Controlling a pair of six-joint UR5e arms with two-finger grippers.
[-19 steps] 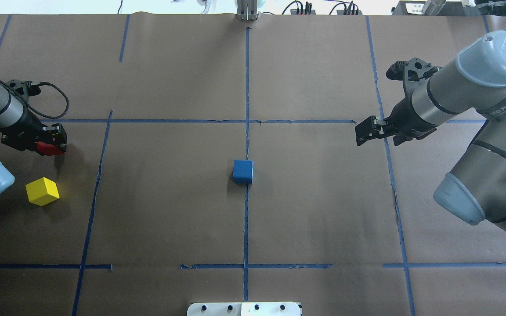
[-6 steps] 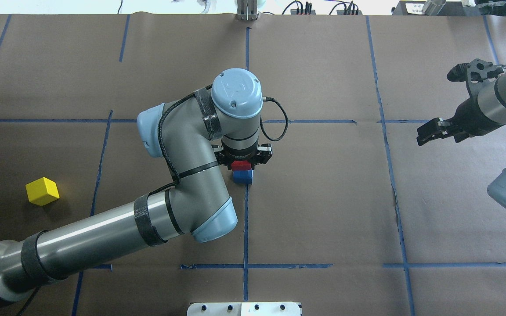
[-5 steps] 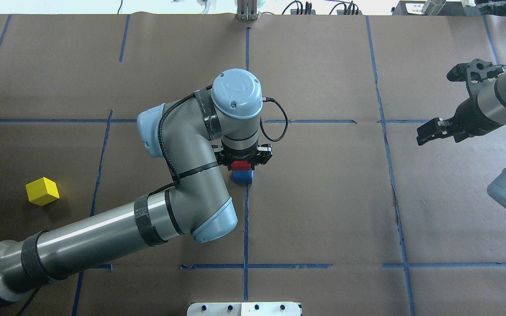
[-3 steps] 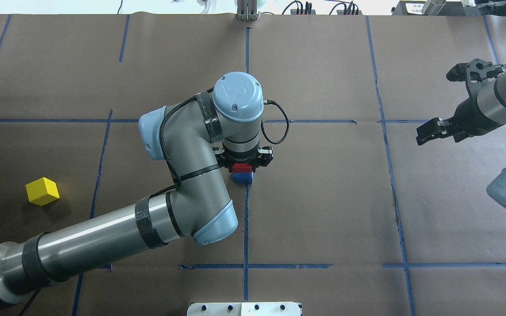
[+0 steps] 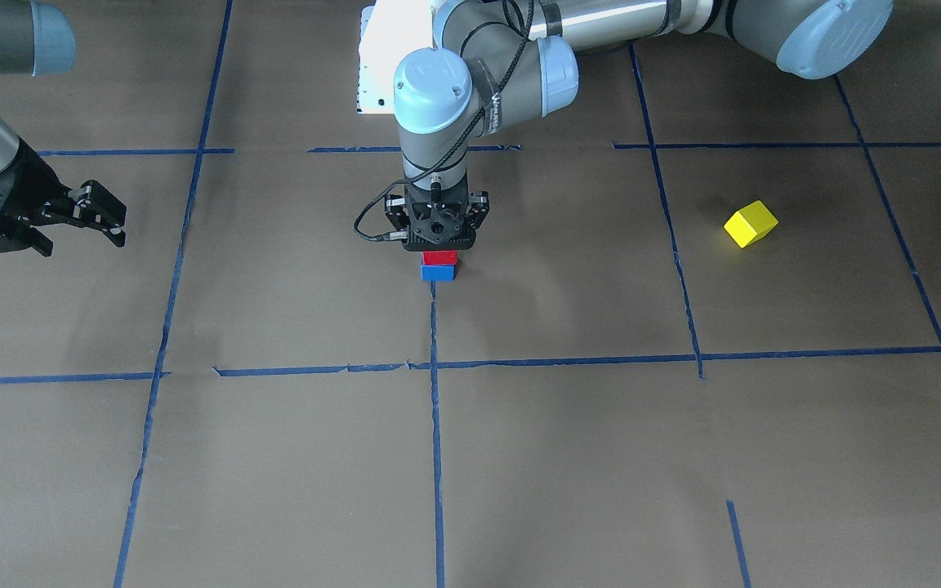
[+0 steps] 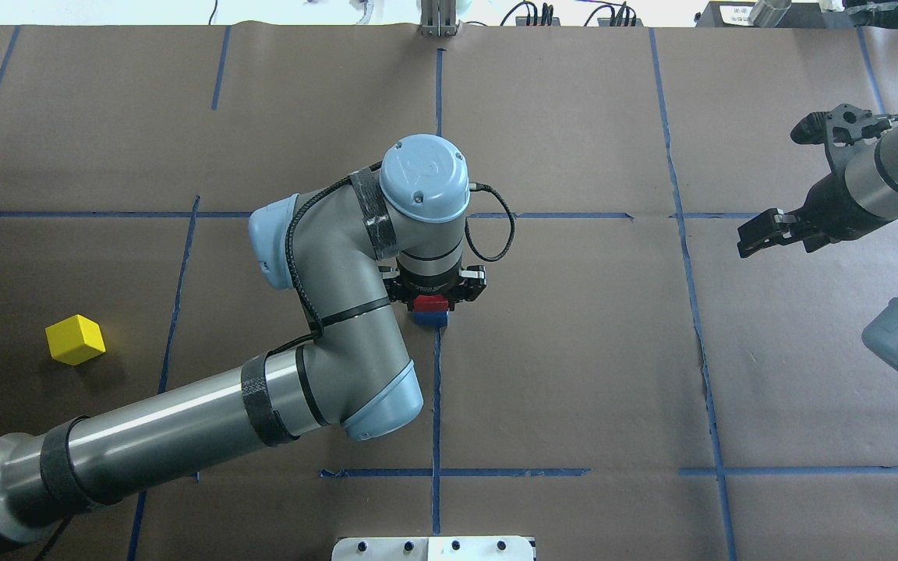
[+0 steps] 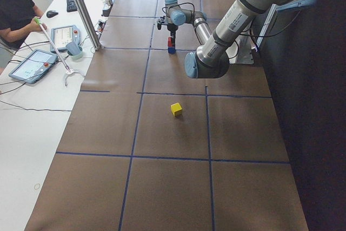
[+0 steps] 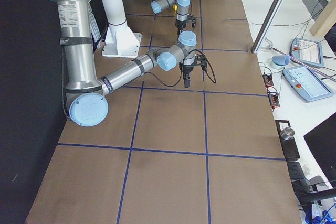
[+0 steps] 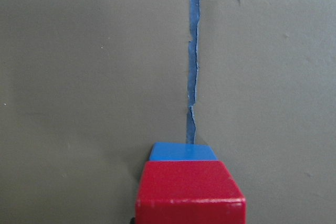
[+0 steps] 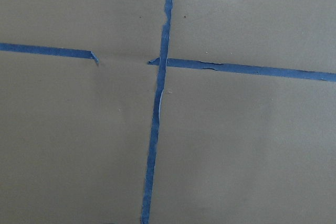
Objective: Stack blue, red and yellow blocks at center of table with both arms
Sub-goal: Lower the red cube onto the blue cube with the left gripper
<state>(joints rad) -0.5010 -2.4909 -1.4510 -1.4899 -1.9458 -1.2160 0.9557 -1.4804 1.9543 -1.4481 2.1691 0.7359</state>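
Observation:
The blue block [image 5: 438,273] sits at the table's centre on the middle tape line. The red block [image 5: 439,256] is directly on top of it, square to it. My left gripper [image 5: 439,250] points straight down and is shut on the red block [image 6: 431,302]. In the left wrist view the red block [image 9: 190,192] fills the bottom edge, with the blue block [image 9: 184,152] showing just beyond it. The yellow block [image 6: 75,340] lies alone at the table's left side. My right gripper [image 6: 754,238] is open and empty, well off to the right.
Brown paper with a blue tape grid [image 6: 437,389] covers the table. A white mounting plate [image 6: 433,548] sits at the near edge. Operators' tablets [image 7: 32,63] lie on a side table beyond the far edge.
My left arm carried the red block from the far left to the centre and, over the last second, lowered it onto the blue block. My right arm drew back to the right.

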